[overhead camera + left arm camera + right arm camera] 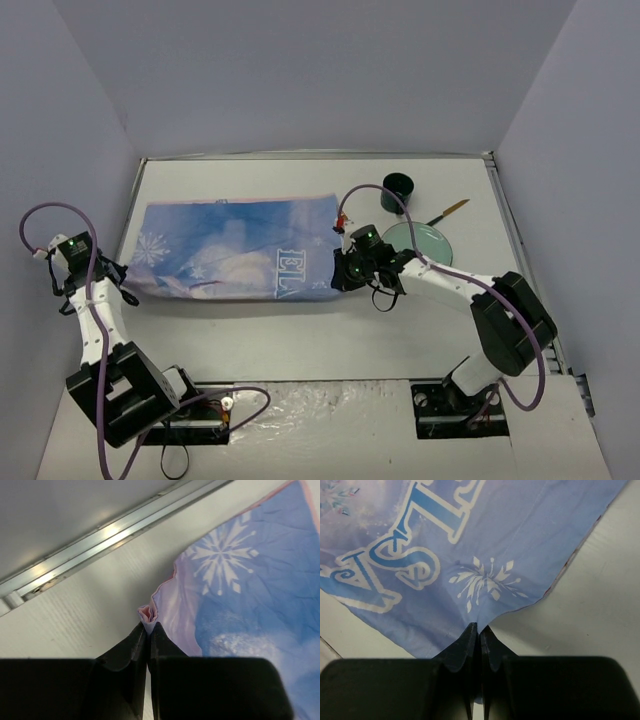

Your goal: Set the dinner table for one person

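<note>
Here the white dinner table (300,335) spans the space between pale walls (300,70), with the blue placemat (230,262) lying on it. The left gripper (148,626) pinches the mat's left corner tight. The right gripper (479,628), reaching inward, is clamped on what seems to be its right edge.

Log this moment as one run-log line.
step: placemat spread | left jaws: shut on near-left corner | right jaws: shut on near-right corner | plate, cup: far right on dinner table
</note>
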You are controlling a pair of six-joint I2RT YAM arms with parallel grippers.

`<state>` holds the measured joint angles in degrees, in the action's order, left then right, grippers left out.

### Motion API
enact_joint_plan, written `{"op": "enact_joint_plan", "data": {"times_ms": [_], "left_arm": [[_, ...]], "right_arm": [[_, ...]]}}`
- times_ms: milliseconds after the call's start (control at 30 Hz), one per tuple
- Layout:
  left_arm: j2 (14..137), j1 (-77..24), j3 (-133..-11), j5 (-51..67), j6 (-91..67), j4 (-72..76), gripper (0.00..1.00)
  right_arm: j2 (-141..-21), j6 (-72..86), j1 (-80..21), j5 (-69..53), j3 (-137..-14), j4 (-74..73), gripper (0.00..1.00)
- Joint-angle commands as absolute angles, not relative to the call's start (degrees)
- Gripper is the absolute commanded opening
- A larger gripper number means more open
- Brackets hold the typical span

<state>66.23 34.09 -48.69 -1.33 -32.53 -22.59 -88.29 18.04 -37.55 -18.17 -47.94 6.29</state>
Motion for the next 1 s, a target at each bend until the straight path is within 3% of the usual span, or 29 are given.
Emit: {"op": "enact_joint_plan", "data": {"times_ms": [0, 133, 267, 400, 467, 600, 833, 967], "left_arm": [[64.95, 34.28, -46.30, -10.41, -33.08, -21.34, 0.00], [65.12, 34.37, -45.29, -14.55, -34.66, -23.29, 0.00], [64.61, 34.45, -45.98, -17.35, -36.14, -25.95, 0.03], [64.17, 34.45, -48.19, -17.97, -36.85, -28.59, 0.37], [64.04, 34.44, -50.34, -17.14, -36.81, -29.78, 0.76], [63.20, 32.98, -52.78, -10.77, -36.08, -30.13, 0.97], [63.85, 22.97, -55.60, -0.74, -31.23, -27.40, 0.97], [66.11, 17.58, -53.93, 2.43, -30.08, -22.46, 0.90]], "right_arm": [[-90.61, 22.52, -38.92, -16.76, -47.09, 6.27, 0.04], [-91.07, 24.70, -40.36, -16.11, -45.41, 6.08, 0.06], [-89.46, 26.30, -41.29, -15.60, -44.52, 3.90, 0.19], [-86.82, 26.04, -43.05, -14.42, -46.08, 0.40, 0.41], [-84.30, 25.15, -43.07, -12.64, -47.58, -2.87, 0.50], [-82.68, 20.95, -42.67, -9.31, -53.86, -4.48, 0.63], [-91.88, 9.36, -41.97, -7.15, -67.94, -4.16, 0.63], [-98.85, 6.65, -41.18, -8.49, -74.25, -2.60, 0.60]]}}
